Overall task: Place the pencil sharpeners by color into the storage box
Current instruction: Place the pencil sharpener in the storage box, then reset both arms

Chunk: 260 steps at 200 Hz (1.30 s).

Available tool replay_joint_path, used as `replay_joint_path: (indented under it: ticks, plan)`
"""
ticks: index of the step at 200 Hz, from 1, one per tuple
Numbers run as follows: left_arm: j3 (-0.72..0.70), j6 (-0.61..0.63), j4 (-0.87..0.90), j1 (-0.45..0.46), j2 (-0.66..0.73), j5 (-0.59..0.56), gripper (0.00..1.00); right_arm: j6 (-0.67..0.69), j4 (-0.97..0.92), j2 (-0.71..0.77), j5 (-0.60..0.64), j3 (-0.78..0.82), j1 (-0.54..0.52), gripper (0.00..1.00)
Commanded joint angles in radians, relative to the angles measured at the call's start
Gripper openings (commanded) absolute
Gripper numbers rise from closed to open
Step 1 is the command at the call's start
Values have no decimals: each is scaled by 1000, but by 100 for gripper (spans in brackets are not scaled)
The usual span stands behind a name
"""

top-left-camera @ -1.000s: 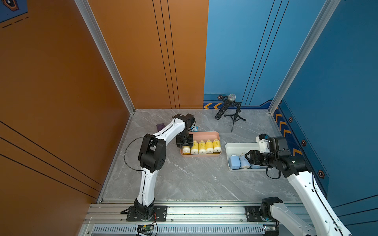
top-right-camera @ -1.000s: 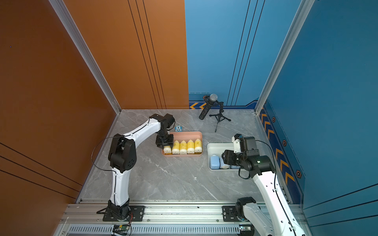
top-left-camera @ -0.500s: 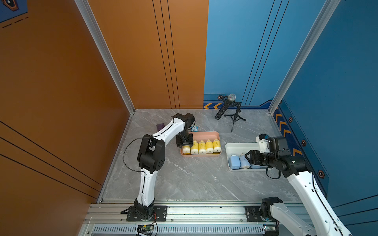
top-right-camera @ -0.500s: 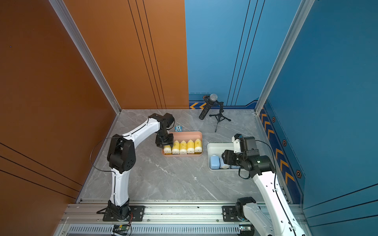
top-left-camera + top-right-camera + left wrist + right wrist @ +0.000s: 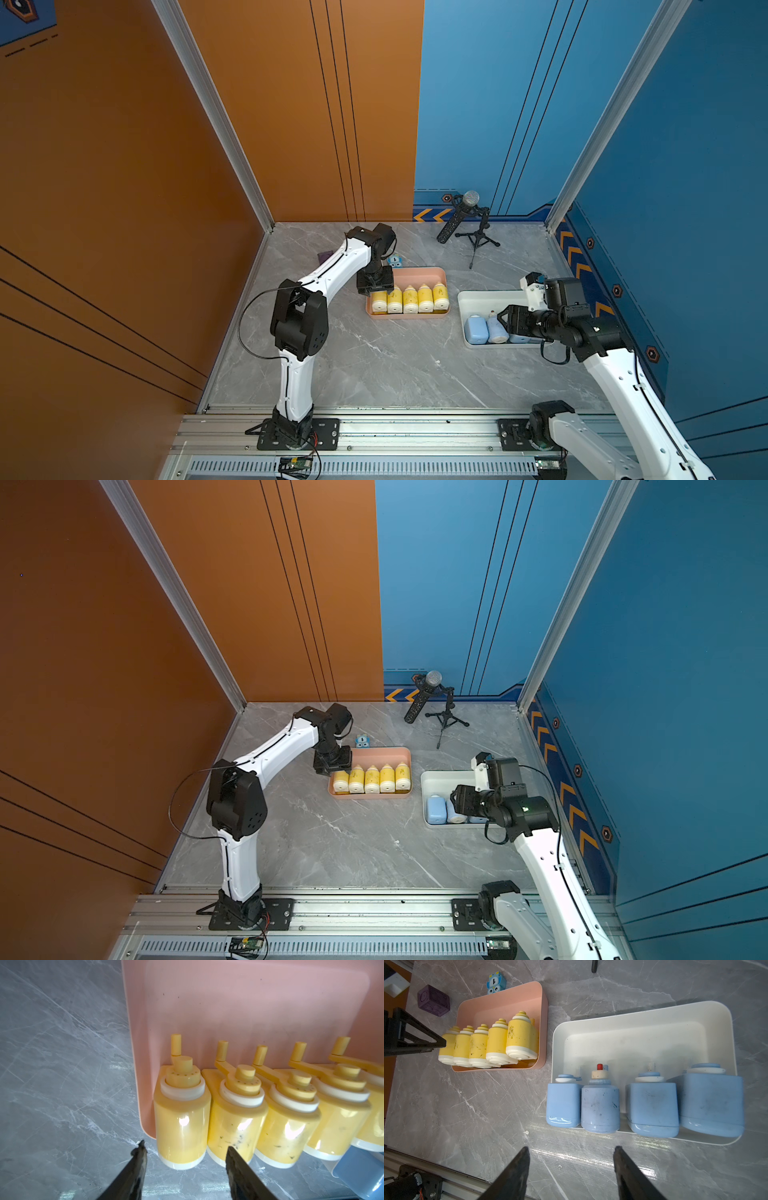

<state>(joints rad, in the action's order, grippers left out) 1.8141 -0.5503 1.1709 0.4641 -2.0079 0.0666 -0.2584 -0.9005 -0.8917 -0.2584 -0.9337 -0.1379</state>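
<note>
We see the white box (image 5: 633,1043) holding four light blue pencil sharpeners (image 5: 652,1105), partly hidden in both top views. The pink box (image 5: 419,275) holds five yellow pencil sharpeners (image 5: 410,298). Our left gripper (image 5: 186,1148) flanks the end one, jaws apart, gripping nothing. The right gripper (image 5: 571,1148) gapes, released, over bare table (image 5: 467,1105). The small blue toy (image 5: 496,982) reads "1".
</note>
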Motion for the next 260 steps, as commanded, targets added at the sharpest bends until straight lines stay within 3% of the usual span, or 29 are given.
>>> replay_joint_path:
  ticks: [1,84,133,137,151,190,214,260]
  plan:
    - [6,-2,11,4,52,-45,62,11,-26,2,12,-14,6,65]
    - [-93,33,-84,0,172,-164,68,-24,19,-38,83,-16,17,65]
    - [-245,51,-240,-35,288,-211,85,-51,93,-58,112,-5,22,66]
    - [-258,54,-250,-41,298,-215,91,-51,100,-62,115,-4,23,66]
    - [-304,57,-294,-66,337,-232,97,-54,122,-71,131,-4,26,67]
    - [-456,60,-449,-158,453,-282,99,-48,181,-118,171,-2,40,75]
    - [-569,79,-583,-212,510,-326,99,-43,221,-160,188,-6,52,100]
    - [-776,128,-847,-314,578,-345,99,-7,392,-202,320,41,58,100]
